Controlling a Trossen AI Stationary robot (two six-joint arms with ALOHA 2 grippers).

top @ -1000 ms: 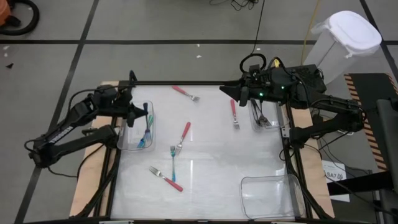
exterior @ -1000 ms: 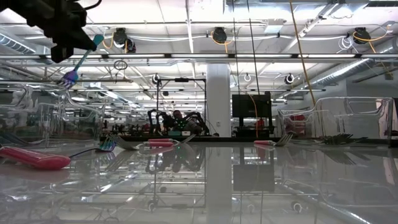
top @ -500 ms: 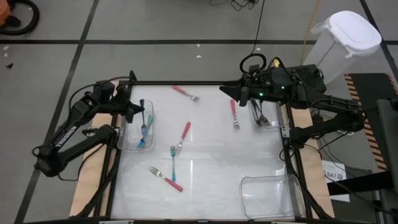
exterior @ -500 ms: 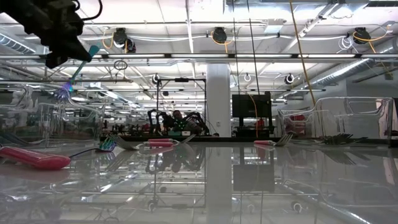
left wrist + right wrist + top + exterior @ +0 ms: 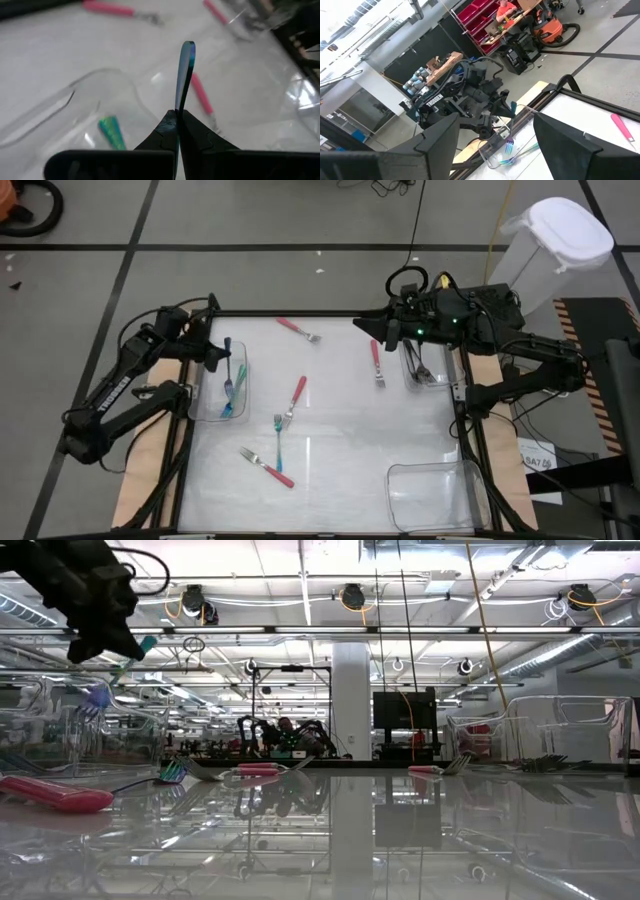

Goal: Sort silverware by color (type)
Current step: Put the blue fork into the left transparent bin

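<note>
The left gripper point(image 5: 215, 356) hangs above the left bin point(image 5: 205, 412) at the table's left edge, jaws pinched on a teal fork point(image 5: 229, 368) that dangles tines-down over the bin; in the left wrist view the teal handle point(image 5: 185, 70) rises from between the pressed fingers point(image 5: 197, 137). More teal forks point(image 5: 232, 402) already lie in that bin.

The right gripper point(image 5: 372, 326) waits at the far right of the table, jaws spread wide, beside the right bin point(image 5: 425, 370), which holds dark forks point(image 5: 424, 372).

Loose on the white table point(image 5: 340, 450): a pink fork point(image 5: 297, 329) at the far edge, another point(image 5: 377, 364) just left of the right bin, a third point(image 5: 295, 399) mid-table, a teal one point(image 5: 278, 436) just near of it, and a pink one point(image 5: 268, 467) nearest. An empty clear bin point(image 5: 432, 496) sits at the near right corner. A white lidded bin point(image 5: 552, 242) stands on the floor beyond the right arm.
</note>
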